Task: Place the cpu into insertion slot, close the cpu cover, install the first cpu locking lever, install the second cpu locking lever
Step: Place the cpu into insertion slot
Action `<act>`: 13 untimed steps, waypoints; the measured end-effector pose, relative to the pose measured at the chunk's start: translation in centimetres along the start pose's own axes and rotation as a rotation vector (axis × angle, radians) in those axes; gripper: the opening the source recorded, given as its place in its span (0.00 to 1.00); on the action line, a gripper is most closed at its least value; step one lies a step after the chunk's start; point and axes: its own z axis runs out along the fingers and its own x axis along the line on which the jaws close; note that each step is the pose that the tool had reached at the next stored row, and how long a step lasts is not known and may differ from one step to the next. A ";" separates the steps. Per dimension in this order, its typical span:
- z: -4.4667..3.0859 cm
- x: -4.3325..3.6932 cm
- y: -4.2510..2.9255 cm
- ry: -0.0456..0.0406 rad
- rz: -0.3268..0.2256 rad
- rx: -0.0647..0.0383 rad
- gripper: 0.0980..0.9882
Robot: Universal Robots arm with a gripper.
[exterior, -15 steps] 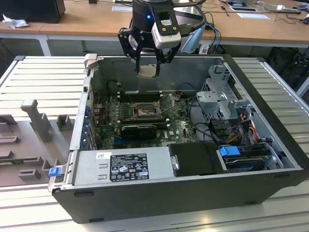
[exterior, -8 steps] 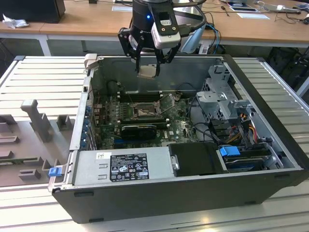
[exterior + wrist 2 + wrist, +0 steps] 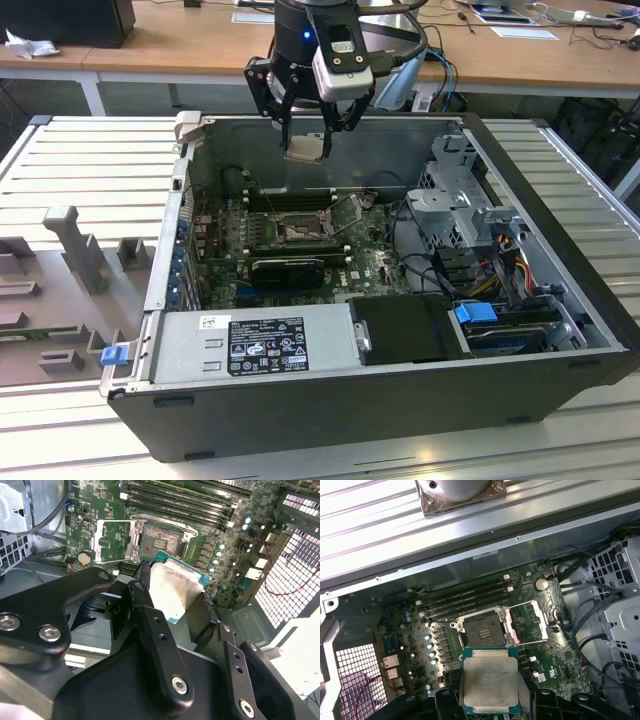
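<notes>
Exterior view: hand [image 3: 307,138] hangs over the open computer case [image 3: 400,410], clamped on the cpu [image 3: 304,150], well above the green board [image 3: 370,265]. Risk imo: any tilt btw the fingers [image 3: 147,615] & it could land skewed in the insertion slot [image 3: 482,630], bending pins. Around: memory slots [image 3: 465,597] just beside, cpu cover [image 3: 100,542] flipped open, cables [image 3: 580,565] near, nothing blocking.

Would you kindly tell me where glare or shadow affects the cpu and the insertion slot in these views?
Second wrist view: glare washes the cpu top nearly white. First wrist view: cpu evenly lit, insertion slot well lit, metal slats blown out. Exterior view: slot dim, shaded by the case.
</notes>
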 end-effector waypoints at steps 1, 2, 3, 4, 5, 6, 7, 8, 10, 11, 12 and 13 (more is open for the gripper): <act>0.00 0.00 0.00 -0.0002 0.002 0.000 0.48; 0.00 0.00 0.00 -0.0003 0.004 0.000 0.48; 0.00 0.00 0.00 -0.0004 0.005 0.000 0.48; 0.00 0.00 0.00 -0.0006 0.008 0.000 0.48; 0.00 0.00 0.00 -0.0008 0.009 0.000 0.48; 0.00 0.00 0.00 -0.0009 0.010 0.000 0.48; 0.01 0.00 0.00 -0.0010 0.012 0.000 0.48; 0.00 0.00 0.00 -0.0011 0.013 0.000 0.48; 0.02 0.00 0.00 -0.0014 0.016 0.000 0.48; 0.02 0.00 0.00 -0.0016 0.018 0.000 0.48; 0.03 0.00 0.00 -0.0017 0.020 0.000 0.48; 0.04 0.00 0.00 -0.0019 0.022 0.000 0.48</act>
